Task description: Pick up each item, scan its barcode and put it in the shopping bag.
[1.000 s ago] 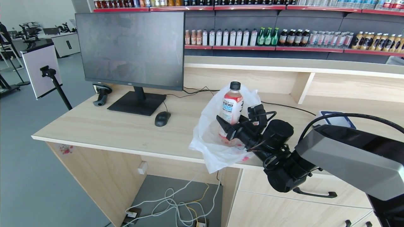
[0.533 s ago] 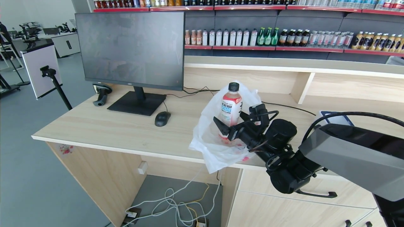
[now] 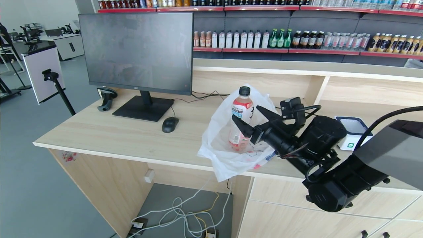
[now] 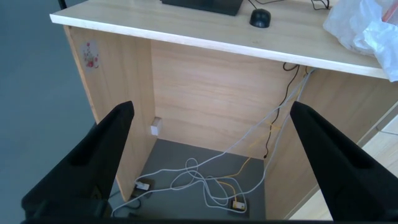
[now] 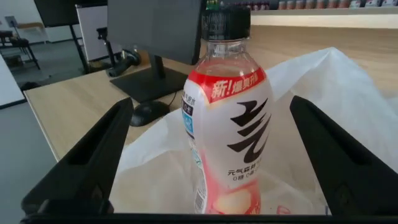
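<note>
Counter (image 3: 125, 134): pale wood; the shopping bag sits on it near the front edge, with one corner hanging over.
Monitor (image 3: 137, 53): dark screen on a black stand, left of the bag and farther back.
Shopping bag (image 3: 216, 158): thin white plastic, its mouth open upward and slumped around the bottle.
My right gripper (image 3: 245, 112): level with the bag's mouth on its right side. My fingers are spread wide, one on each side of the bottle and clear of it.
My left gripper (image 4: 211, 106): low, below the bag and left of it, in front of the counter's open bay. My fingers are wide apart with nothing between them.
Bottle (image 5: 227, 124): upright inside the bag, with a black cap and a red and white label.
White-and-blue box (image 3: 352, 130): right of the bag, past my right gripper.
Mouse (image 3: 170, 124): black, just left of the bag.
Handheld scanner (image 3: 106, 99): well left of the bag, beyond the monitor.
</note>
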`<state>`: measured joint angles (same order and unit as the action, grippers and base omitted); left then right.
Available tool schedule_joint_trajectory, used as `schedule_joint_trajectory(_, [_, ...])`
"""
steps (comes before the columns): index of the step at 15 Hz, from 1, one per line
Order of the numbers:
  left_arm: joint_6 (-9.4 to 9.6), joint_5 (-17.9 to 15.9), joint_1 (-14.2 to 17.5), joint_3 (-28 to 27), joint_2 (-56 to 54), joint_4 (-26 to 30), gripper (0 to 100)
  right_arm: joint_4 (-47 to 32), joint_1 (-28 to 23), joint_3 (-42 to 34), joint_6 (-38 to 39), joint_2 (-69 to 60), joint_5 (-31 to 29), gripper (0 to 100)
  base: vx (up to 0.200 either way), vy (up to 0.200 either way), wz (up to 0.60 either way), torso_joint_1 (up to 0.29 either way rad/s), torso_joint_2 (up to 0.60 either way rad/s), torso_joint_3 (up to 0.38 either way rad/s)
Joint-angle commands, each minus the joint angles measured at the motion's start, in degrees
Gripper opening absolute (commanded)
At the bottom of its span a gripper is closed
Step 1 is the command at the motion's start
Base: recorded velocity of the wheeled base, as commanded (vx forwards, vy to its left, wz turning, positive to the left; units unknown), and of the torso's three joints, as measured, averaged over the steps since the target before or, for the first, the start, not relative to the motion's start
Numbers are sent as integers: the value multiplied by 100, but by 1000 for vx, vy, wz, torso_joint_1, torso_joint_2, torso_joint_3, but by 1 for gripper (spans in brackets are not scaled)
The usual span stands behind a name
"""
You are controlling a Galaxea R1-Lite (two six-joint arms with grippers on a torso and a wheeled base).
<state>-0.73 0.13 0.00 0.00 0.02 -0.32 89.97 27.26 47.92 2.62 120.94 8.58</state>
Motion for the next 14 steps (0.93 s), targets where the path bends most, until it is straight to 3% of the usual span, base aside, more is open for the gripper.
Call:
schedule_joint_trajectory(1, [3, 4, 9, 0, -2, -3, 100, 3, 25, -336, -34, -686, 3, 100, 0, 0, 0, 0, 0, 0])
schedule_joint_trajectory(4, [3, 4, 0, 0, 6, -3, 100, 3, -186, -538, -60, -1266, 3, 100, 0, 0, 0, 0, 0, 0])
schedule_joint_trajectory(13, [3, 4, 9, 0, -2, 5, 100, 3, -291, -670, -51, -1460, -6, 100, 0, 0, -600, 3, 2, 3])
schedule_joint_trajectory(14, [-15, 4, 9, 0, 6, -3, 100, 3, -274, -679, -51, -1451, 3, 100, 0, 0, 0, 0, 0, 0])
